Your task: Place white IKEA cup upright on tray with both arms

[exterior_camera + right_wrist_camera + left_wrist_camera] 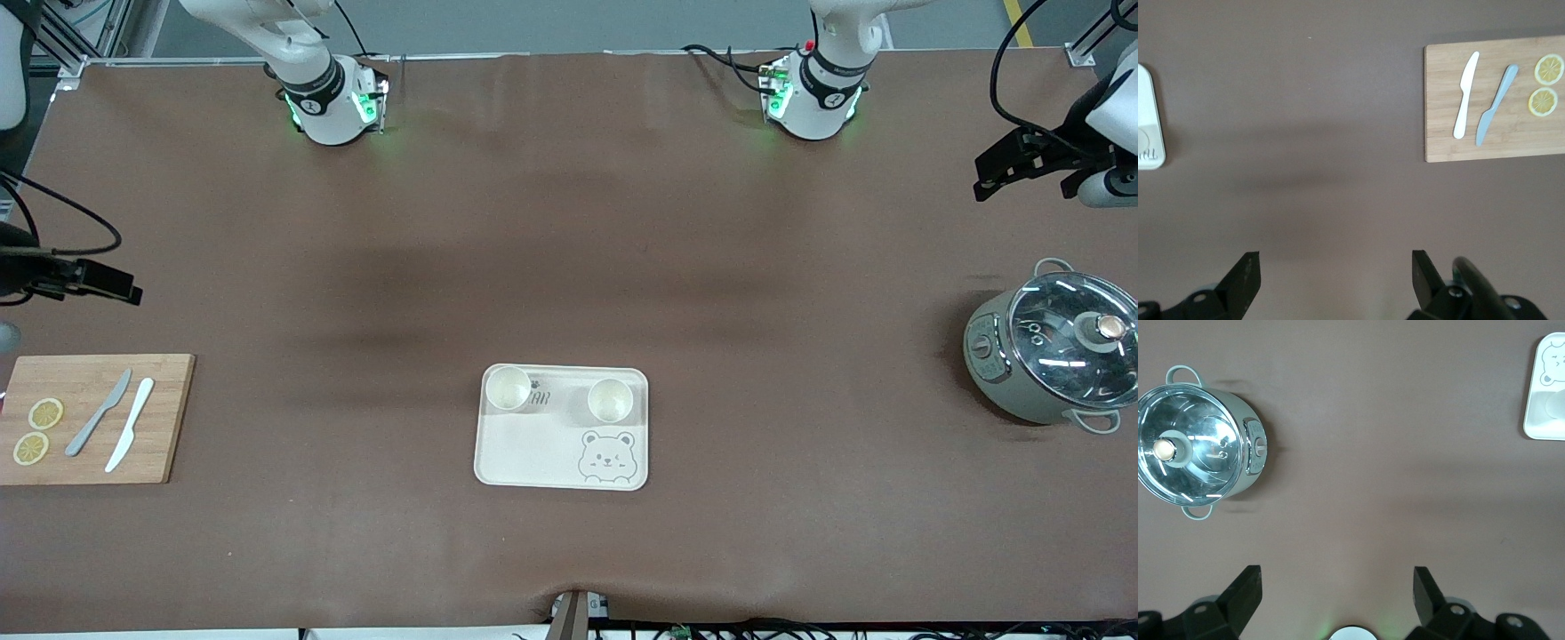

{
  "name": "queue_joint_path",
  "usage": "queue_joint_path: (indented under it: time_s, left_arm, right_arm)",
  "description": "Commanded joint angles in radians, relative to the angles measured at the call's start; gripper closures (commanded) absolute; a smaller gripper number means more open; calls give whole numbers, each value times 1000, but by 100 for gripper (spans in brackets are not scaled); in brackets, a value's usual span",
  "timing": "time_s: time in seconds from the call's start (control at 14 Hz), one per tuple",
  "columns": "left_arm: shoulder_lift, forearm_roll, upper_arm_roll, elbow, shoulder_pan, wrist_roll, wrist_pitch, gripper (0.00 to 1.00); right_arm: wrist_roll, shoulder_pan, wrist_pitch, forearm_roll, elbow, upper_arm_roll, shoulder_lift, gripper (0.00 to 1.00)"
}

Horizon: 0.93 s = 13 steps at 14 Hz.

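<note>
The cream tray (533, 453) with a grey bear face lies in the middle of the table. Two white cups stand upright on it along its edge toward the robots, one (507, 388) toward the right arm's end and one (610, 400) toward the left arm's end. My left gripper (982, 178) is open and empty, up over the table's left-arm end, well away from the tray. In the left wrist view (1337, 577) the pot and one end of the tray show. My right gripper (124, 286) is open and empty over the right-arm end. In the right wrist view (1335, 260) a tray edge (1150, 143) shows.
A grey-green pot with a glass lid (1053, 351) (1195, 450) stands at the left arm's end. A wooden cutting board (89, 418) (1498, 100) with two knives and two lemon slices lies at the right arm's end.
</note>
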Motion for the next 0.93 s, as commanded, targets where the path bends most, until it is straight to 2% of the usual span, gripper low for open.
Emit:
queue_joint_path:
  time_s: [0.0,0.29,0.36,0.57,0.86]
  left_arm:
    - [5,5,-11,-5,10,21,16,0]
    - [4,5,-11,-5,10,21,16,0]
    - [5,5,-11,-5,10,21,16,0]
    - [5,7,-11,-8,10,21,18,0]
    - [2,5,-11,-8,11,21,15,0]
  right_arm:
    - [-46,-12,18,-32,-98,18,-113,0]
    - [-54,-14,124,-33,-282,17,-274,0]
    - [-58,-12,116,-33,-296,18,-293,0]
    - [-142,-14,124,-33,-283,20,-285,0]
    - [-143,-18,100,-30,-172,18,-239,0]
